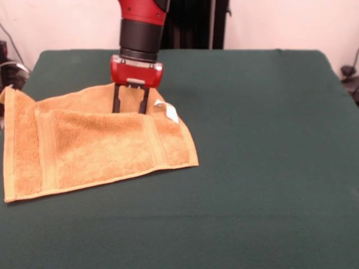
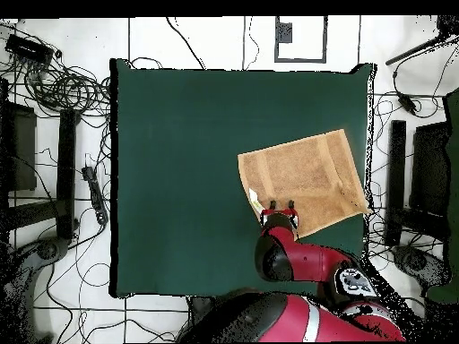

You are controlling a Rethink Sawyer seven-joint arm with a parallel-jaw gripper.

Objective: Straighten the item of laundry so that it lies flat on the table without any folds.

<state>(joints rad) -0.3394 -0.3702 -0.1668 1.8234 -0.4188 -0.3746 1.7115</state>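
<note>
We see the robot's gripper (image 1: 130, 106) pointing down at a tilt, its two black fingers (image 1: 116, 100) spread apart with a clear gap between them, pinching nothing. In the front view the fingertips drop behind a raised ridge in the towel (image 1: 95, 148), so we cannot tell whether they touch the cloth or the table beneath. Above the fingers sits a red block, then the black and red wrist of the arm (image 1: 140, 25) rising out of the top of the picture. The orange-tan terry towel lies spread out with that ridge across it: a front part with two woven border bands faces us, and a back part shows behind it near the fingers. A small white tag (image 1: 171, 112) sticks out at the ridge just to the robot's left of the gripper. In the overhead view the towel (image 2: 305, 179) lies near the right edge of the dark green table (image 2: 179, 161), and the gripper (image 2: 278, 207) stands at the towel's edge nearest the robot.
</note>
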